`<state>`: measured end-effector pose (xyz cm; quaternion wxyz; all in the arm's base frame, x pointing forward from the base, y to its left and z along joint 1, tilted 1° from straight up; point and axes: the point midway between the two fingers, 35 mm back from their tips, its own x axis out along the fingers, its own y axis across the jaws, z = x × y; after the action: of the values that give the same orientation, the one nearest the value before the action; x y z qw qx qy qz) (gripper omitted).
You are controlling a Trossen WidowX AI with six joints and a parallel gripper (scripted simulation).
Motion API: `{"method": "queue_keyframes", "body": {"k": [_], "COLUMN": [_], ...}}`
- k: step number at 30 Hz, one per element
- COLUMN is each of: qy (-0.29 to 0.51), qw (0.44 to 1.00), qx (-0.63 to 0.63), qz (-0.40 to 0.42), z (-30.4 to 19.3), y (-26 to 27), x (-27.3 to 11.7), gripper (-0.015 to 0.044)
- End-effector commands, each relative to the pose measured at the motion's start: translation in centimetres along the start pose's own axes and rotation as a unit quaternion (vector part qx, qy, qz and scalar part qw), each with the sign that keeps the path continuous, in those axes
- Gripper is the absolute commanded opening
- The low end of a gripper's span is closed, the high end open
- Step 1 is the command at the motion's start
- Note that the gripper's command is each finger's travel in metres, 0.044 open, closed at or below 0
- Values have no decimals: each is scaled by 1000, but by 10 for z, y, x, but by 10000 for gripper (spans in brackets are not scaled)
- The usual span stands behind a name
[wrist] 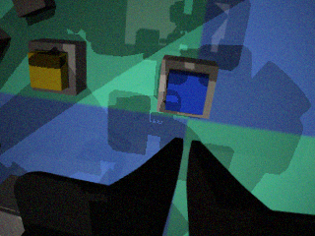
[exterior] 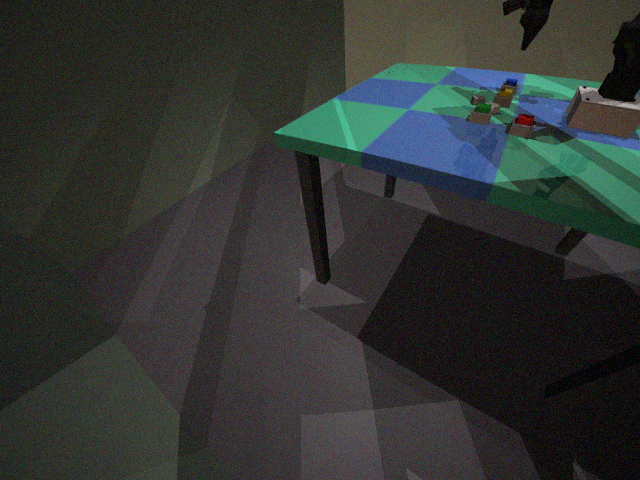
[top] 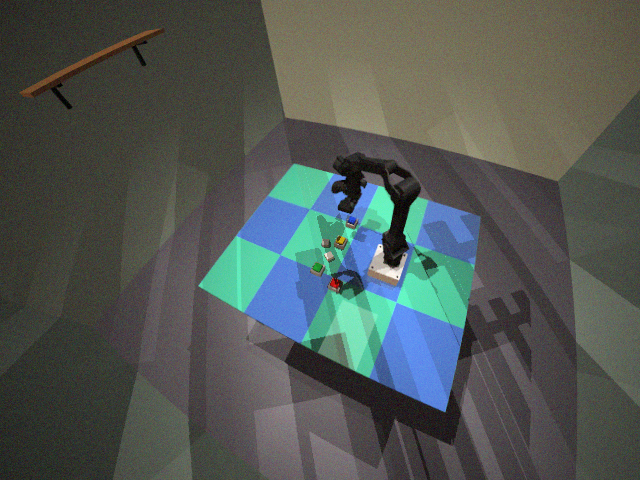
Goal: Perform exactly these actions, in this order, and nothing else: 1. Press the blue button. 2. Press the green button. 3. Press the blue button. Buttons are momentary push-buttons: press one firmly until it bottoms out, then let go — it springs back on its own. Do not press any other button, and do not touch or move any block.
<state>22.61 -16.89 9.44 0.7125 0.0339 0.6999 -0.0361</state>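
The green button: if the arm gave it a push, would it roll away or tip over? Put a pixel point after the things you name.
Rolling seems unlikely, since the green button (top: pixel 317 268) (exterior: pixel 483 107) sits on a square, flat-sided housing (top: pixel 316 272) (exterior: pixel 479 117). Tipping looks improbable under a straight downward press, as the housing is wider than the cap. A sideways shove might slide it, though whether it is fastened down I cannot tell.

A bare room with a wall-mounted wooden rail.
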Motion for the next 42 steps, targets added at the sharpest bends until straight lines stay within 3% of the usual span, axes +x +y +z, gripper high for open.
{"method": "queue_keyframes", "body": {"k": [1, 13, 24, 32, 37, 42], "qy": [1, -3, -2, -1, -1, -1], "qw": [1000, 1000, 1000, 1000, 1000, 1000], "qx": [-5, -12, -3, -2, -2, -2], "qz": [1, 1, 13, 14, 14, 14], "z": [5, 56, 41, 38, 38, 37], "y": [8, 144, 284, 294, 295, 295], "x": [-5, -7, -9, -7, 50, 52], "gripper": [20, 20, 20, 20, 20, 20]}}
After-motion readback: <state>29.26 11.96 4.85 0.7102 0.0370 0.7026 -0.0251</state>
